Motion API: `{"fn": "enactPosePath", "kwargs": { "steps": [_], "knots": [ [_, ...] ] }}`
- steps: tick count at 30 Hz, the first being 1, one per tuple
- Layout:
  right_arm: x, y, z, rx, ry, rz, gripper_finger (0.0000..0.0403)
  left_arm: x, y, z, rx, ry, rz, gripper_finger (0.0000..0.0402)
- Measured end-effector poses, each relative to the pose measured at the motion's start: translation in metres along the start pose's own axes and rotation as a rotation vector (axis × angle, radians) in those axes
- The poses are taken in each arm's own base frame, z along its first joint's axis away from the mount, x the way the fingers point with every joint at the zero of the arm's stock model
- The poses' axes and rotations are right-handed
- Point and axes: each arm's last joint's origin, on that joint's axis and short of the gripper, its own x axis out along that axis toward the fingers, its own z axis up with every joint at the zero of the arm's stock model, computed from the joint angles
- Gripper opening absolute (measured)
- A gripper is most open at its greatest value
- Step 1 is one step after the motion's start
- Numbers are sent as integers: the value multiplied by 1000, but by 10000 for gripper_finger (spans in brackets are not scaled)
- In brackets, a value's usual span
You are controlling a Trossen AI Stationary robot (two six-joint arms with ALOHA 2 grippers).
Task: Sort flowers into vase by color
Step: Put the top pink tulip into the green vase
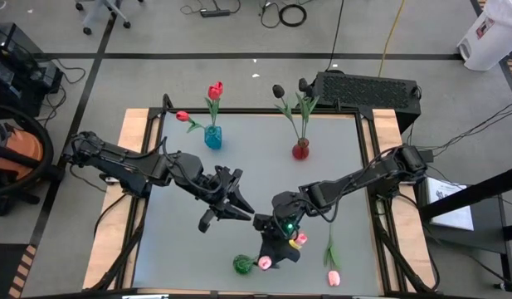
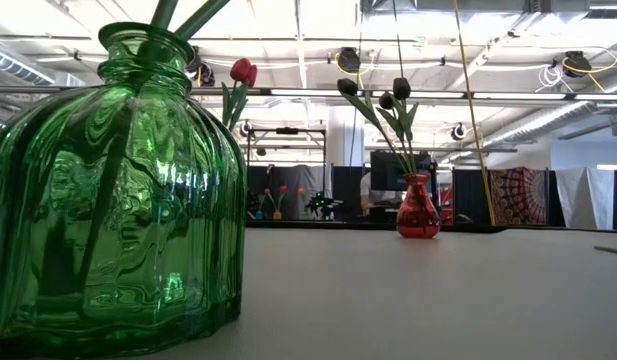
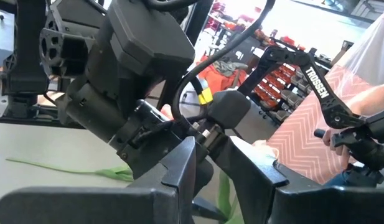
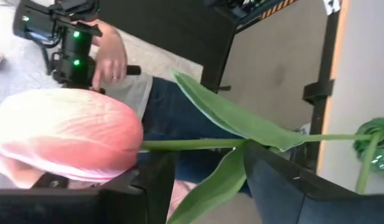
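Observation:
A green glass vase (image 1: 243,264) (image 2: 108,190) stands near the table's near edge with two stems rising from its mouth. One pink tulip head (image 1: 264,262) sits right beside it. A second pink tulip (image 4: 67,134) leans out of the vase, and its stem (image 4: 198,144) runs to the vase (image 4: 378,140). My right gripper (image 1: 279,249) (image 4: 207,165) is open around that stem. My left gripper (image 1: 243,208) (image 3: 211,146) is open and holds nothing, just left of the right one. A third pink tulip (image 1: 332,276) lies flat on the table. My right gripper's fingers (image 4: 285,180) stand on either side of the leaning pink tulip's stem, just below its head. A leaf (image 4: 210,186) hangs between them. Whether they touch the stem or the leaf, I cannot tell.
A blue vase (image 1: 212,138) with two red tulips and a red vase (image 1: 300,150) (image 2: 418,212) with black tulips stand near the far edge. A keyboard-like box (image 1: 368,90) lies beyond the far right corner. A person's hand (image 4: 107,56) shows past the table.

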Motion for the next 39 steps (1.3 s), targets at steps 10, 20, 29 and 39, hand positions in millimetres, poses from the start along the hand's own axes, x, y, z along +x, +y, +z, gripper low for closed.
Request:
{"fn": "enactPosePath", "kwargs": {
  "steps": [10,20,29,39],
  "knots": [
    [-1,3,-2,76,83,66,181,0,0,0,0,2,-1,102],
    [-15,14,2,73,64,69,180,0,-1,0,0,2,-2,102],
    [-20,15,5,77,16,32,180,0,-1,0,0,2,-2,102],
    [-24,-3,-3,160,23,-164,180,0,-1,-1,0,13,-33,102]
  ]
}}
